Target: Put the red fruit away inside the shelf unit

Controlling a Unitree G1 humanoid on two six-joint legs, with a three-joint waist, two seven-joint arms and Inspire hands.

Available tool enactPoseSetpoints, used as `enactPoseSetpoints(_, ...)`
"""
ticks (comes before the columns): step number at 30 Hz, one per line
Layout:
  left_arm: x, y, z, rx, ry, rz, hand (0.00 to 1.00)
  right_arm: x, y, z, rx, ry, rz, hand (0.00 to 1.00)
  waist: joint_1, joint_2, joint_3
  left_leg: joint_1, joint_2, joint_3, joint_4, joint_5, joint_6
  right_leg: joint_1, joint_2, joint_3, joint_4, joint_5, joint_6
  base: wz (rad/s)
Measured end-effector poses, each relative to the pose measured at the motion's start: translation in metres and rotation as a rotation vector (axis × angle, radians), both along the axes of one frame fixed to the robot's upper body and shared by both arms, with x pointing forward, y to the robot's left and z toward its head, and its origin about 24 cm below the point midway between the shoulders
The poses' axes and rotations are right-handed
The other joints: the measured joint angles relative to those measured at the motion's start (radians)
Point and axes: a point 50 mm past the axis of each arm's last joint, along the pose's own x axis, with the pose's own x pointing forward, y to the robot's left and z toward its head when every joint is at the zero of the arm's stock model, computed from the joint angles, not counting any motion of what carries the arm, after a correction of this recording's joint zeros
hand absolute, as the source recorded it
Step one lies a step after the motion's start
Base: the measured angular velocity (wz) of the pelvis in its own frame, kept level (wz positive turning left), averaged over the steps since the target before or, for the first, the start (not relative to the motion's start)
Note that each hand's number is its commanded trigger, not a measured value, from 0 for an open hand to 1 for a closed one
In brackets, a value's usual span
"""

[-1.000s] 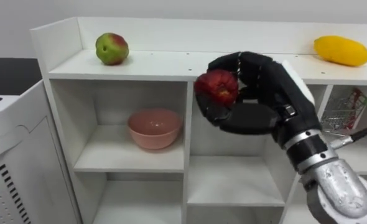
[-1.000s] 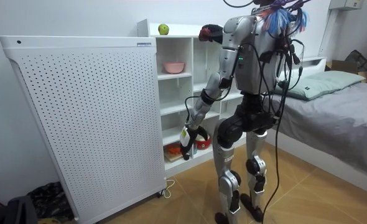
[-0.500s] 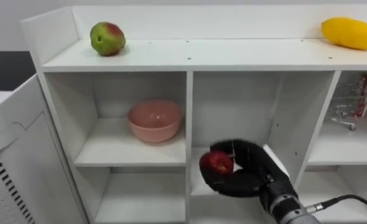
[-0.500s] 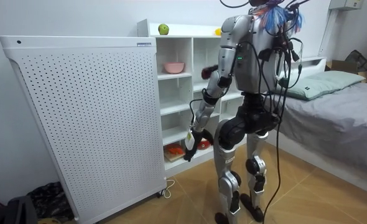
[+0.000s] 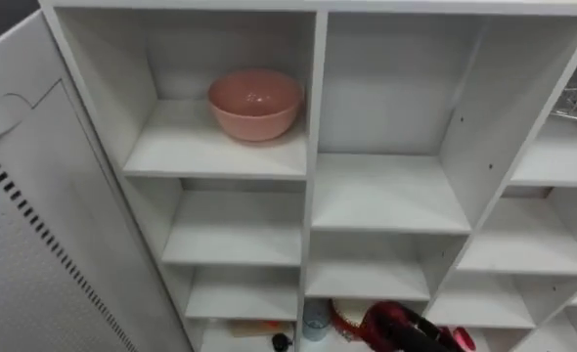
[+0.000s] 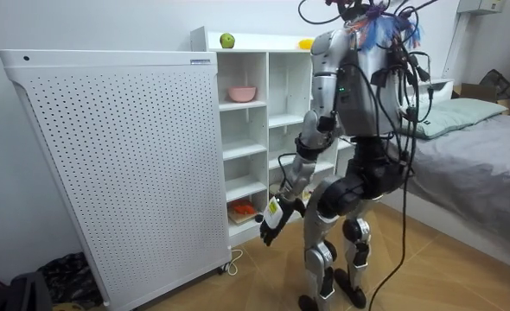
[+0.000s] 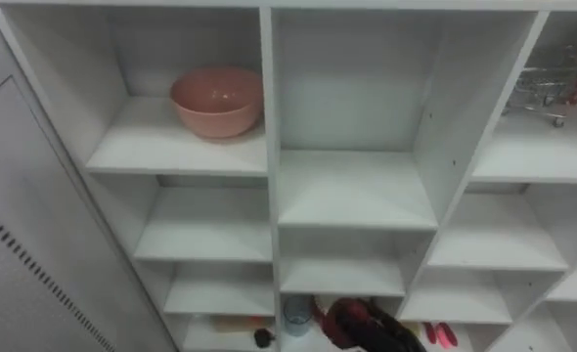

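My right robot hand [image 5: 429, 335] was low before the bottom middle compartment of the white closet [image 5: 314, 147], fingers curled round the red apple [image 5: 384, 321]. A pink bowl [image 5: 255, 102] sat in the upper left compartment. My left robot hand [image 6: 270, 221] hung by my knee in the room view; it was open.
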Motion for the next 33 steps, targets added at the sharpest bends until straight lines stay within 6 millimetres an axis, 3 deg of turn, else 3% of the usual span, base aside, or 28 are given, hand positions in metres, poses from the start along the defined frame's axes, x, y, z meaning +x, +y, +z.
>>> enactPoseSetpoints(5, -0.015, 0.021, 0.001, 0.102, 0.007, 0.087, 0.0, 0.018, -0.014, 0.016, 0.169, -0.037, -0.124, 1.0, 0.016, 0.0, -0.0006, -0.123, 0.007, -0.025, 0.076, 0.0, -0.006, -0.094, -0.002, -0.022, 0.039, -0.005, -0.013, 0.16)
enactPoseSetpoints(7, -0.024, 0.025, 0.0, 0.123, 0.027, 0.097, 0.0, 0.024, -0.031, 0.024, 0.216, -0.067, -0.196, 1.0, 0.044, 0.001, -0.0013, -0.188, 0.005, -0.031, 0.108, 0.001, -0.007, -0.153, -0.007, -0.026, 0.068, -0.004, -0.019, 0.1)
enactPoseSetpoints(13, -0.022, 0.017, 0.001, 0.167, 0.045, 0.0, 0.0, 0.04, -0.05, 0.05, 0.281, -0.143, -0.278, 1.0, 0.078, 0.005, 0.0017, -0.356, -0.011, -0.033, 0.215, -0.003, -0.002, -0.322, -0.048, -0.031, 0.199, -0.032, -0.03, 0.16)
enactPoseSetpoints(19, -0.015, 0.012, 0.004, 0.183, 0.006, -0.033, 0.0, 0.048, -0.064, 0.071, 0.302, -0.194, -0.327, 1.0, 0.111, 0.01, 0.0036, -0.504, -0.013, -0.032, 0.316, -0.023, -0.006, -0.468, -0.086, -0.035, 0.31, -0.063, -0.034, 0.07)
enactPoseSetpoints(28, -0.011, 0.007, 0.009, 0.175, -0.043, -0.053, 0.0, 0.07, -0.079, 0.126, 0.29, -0.33, -0.351, 1.0, 0.115, 0.013, 0.0019, -0.659, -0.024, -0.039, 0.45, -0.05, -0.002, -0.611, -0.124, -0.04, 0.444, -0.102, -0.054, 0.07)
enactPoseSetpoints(33, -0.013, 0.006, 0.01, 0.148, -0.047, -0.073, 0.0, 0.077, -0.085, 0.156, 0.268, -0.396, -0.369, 1.0, 0.113, 0.016, 0.0002, -0.698, -0.025, -0.036, 0.497, -0.066, 0.007, -0.646, -0.126, -0.034, 0.483, -0.11, -0.044, 0.01)
